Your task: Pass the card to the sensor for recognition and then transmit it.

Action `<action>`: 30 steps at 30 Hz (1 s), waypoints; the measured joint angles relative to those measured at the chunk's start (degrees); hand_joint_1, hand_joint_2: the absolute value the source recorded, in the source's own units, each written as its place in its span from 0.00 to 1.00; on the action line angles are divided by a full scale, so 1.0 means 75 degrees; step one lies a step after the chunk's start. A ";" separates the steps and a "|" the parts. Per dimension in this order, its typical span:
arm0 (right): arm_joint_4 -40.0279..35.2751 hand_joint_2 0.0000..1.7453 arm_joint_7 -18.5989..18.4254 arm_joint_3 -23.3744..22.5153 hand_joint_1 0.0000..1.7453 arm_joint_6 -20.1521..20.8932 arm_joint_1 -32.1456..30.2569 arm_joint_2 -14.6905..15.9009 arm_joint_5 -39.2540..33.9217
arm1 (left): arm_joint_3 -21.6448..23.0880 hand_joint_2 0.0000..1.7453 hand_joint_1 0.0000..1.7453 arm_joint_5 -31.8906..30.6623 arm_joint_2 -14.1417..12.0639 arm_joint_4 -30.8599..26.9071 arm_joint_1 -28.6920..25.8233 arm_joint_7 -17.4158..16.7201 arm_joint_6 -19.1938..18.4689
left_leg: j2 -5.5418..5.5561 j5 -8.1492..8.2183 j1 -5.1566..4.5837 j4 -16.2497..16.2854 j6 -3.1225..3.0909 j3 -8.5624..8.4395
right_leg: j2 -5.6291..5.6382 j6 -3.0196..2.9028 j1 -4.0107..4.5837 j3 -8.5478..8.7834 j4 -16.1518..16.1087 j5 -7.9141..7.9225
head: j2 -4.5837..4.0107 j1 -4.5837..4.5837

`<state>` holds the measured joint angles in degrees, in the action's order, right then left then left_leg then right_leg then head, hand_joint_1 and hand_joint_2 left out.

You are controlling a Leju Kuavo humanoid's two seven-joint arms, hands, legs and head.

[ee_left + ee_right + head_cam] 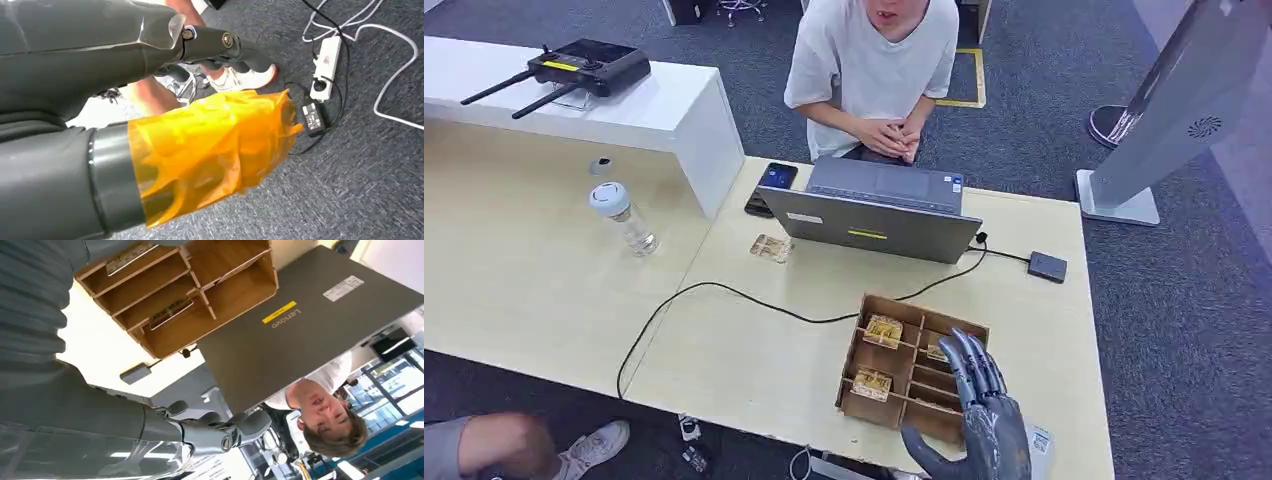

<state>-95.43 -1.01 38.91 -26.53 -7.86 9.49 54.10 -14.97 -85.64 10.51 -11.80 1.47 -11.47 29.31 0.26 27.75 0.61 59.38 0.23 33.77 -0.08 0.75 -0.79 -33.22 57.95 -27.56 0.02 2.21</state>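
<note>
Two big things sit on the table (754, 360), laptop (874, 210) and wooden box (913, 365) | right hand (980, 400) hovers over box, fingers apart, holding nothing | cards (884, 330) stand in slots (thin walls) | risk: fingers bump dividers, tip box | left hand (210, 145) hangs low, cannot tell

I see bare table (744, 370) left of the box (876, 305); a cable (724, 290) crosses it. The laptop (874, 225) blocks the far side, bottle (624, 217) further left.
</note>
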 joint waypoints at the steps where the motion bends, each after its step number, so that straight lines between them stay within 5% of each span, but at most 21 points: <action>1: 0.0047 1.00 -0.0029 -0.0009 0.00 -0.0023 0.0004 -0.0006 0.0082 | 0.0003 0.00 0.00 -0.0012 0.0000 0.0000 -0.0002 0.0000 0.0000 | 0.0000 0.0000 0.0000 0.0000 0.0000 0.0001 | 0.0000 0.0000 0.0000 0.0000 0.0000 0.0000 | 0.0000 0.0003; 30: 0.0626 1.00 -0.1128 -0.0956 0.00 0.0390 0.0193 -0.0586 0.1990 | 0.0050 0.00 0.00 -0.0289 0.0015 0.0000 0.0124 -0.0184 -0.0291 | 0.0000 -0.0001 -0.0001 0.0001 -0.0001 0.0000 | 0.0001 0.0000 -0.0001 0.0000 0.0000 0.0001 | 0.0000 0.0003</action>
<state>-90.73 -9.46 31.74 -23.61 -6.41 5.09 69.02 -14.60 -87.80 10.62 -11.80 2.40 -12.85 27.12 0.26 27.74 0.61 59.39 0.22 33.77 -0.08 0.75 -0.79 -33.23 57.95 -27.56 0.02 2.23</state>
